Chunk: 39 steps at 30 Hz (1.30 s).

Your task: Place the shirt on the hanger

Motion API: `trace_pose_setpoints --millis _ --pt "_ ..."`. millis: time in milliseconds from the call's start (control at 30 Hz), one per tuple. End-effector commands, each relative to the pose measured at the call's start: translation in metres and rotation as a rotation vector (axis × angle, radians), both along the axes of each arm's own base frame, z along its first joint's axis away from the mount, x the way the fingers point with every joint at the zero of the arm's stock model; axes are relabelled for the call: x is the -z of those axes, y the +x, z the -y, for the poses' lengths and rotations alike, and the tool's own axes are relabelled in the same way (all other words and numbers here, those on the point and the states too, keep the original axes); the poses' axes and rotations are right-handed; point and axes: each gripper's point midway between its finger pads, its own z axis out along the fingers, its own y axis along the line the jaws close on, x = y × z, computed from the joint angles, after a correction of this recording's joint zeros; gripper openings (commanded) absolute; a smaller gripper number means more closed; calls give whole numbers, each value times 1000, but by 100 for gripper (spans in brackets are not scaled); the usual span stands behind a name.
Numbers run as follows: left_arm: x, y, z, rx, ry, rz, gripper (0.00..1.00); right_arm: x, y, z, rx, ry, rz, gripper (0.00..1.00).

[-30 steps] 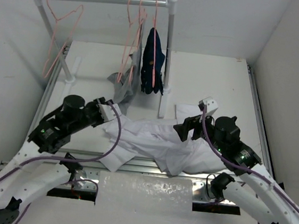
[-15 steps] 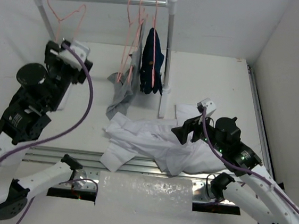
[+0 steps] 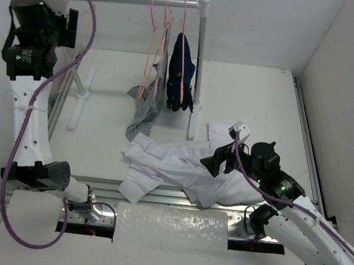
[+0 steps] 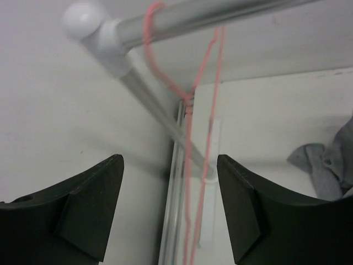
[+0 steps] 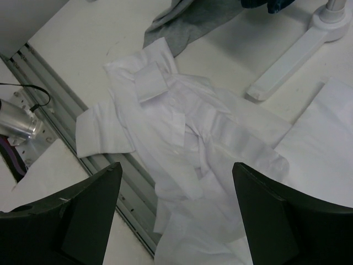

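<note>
The white shirt (image 3: 179, 167) lies crumpled on the table's near middle, collar to the left; it fills the right wrist view (image 5: 193, 138). A salmon-pink wire hanger (image 4: 190, 110) hangs by its hook on the left end of the rail. My left gripper (image 4: 170, 160) is raised high at that end of the rail, top left in the top view (image 3: 68, 23). It is open and empty, and the hanger's wires show beyond the gap between its jaws. My right gripper (image 3: 215, 159) hovers open and empty above the shirt (image 5: 176, 168).
The white tube rail (image 3: 140, 1) crosses the back and carries more pink hangers (image 3: 155, 41), a grey garment (image 3: 142, 113) and a navy-blue garment (image 3: 181, 73). Its foot (image 5: 287, 66) lies beside the shirt. The metal table edge (image 3: 158, 194) runs under the shirt's sleeve.
My left arm has left the shirt's left side and swung up to the left end of the rail. The right gripper has shifted slightly toward the front and left. The shirt lies still.
</note>
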Motion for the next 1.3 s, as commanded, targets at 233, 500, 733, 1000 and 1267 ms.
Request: trace_pose_setpoints --millis 233,500,733,1000,1267 --pt "42 -5 -13 183 -118 -69 64 1 -1 -2 -12 27 31 82" --pt "62 9 -2 268 -161 -101 62 13 -1 2 4 10 18 82" --pt "84 29 -8 259 -203 -137 48 15 -1 3 5 1 20 82" --pt "84 32 -15 221 -191 -101 41 12 0 5 13 3 33 83" --pt "105 40 -16 228 -207 -137 41 12 0 6 16 -4 38 83"
